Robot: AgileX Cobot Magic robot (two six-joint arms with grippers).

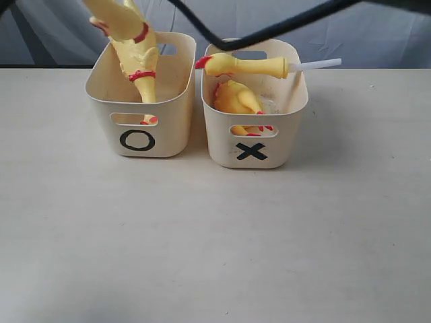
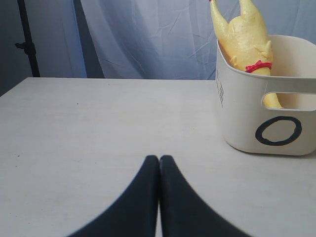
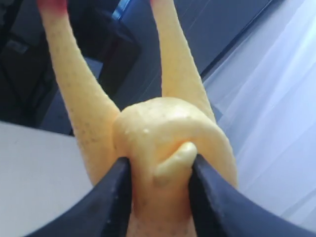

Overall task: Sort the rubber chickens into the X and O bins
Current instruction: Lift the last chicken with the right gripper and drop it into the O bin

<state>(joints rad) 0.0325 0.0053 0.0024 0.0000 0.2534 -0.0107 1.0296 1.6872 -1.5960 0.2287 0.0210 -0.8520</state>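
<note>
The O bin (image 1: pixel 138 138) stands at the left and the X bin (image 1: pixel 252 149) at the right. A long yellow rubber chicken (image 1: pixel 128 37) hangs slanted into the O bin, its upper end leaving the top of the exterior view. In the right wrist view my right gripper (image 3: pixel 160 160) is shut on a yellow chicken body (image 3: pixel 163 128) whose two legs point away from the camera. The short head-and-neck piece (image 1: pixel 249 65) with its white tube (image 1: pixel 316 64) lies across the X bin's rim, above a curled chicken (image 1: pixel 236 99). My left gripper (image 2: pixel 159 158) is shut and empty, well above the table in front and to the left of the O bin (image 2: pixel 276 131).
A black arm or cable (image 1: pixel 269 27) arches across the top of the exterior view above both bins. Pale curtains (image 2: pixel 148 34) hang behind the table's far edge. The light tabletop (image 1: pixel 215 242) stretches bare in front of the bins.
</note>
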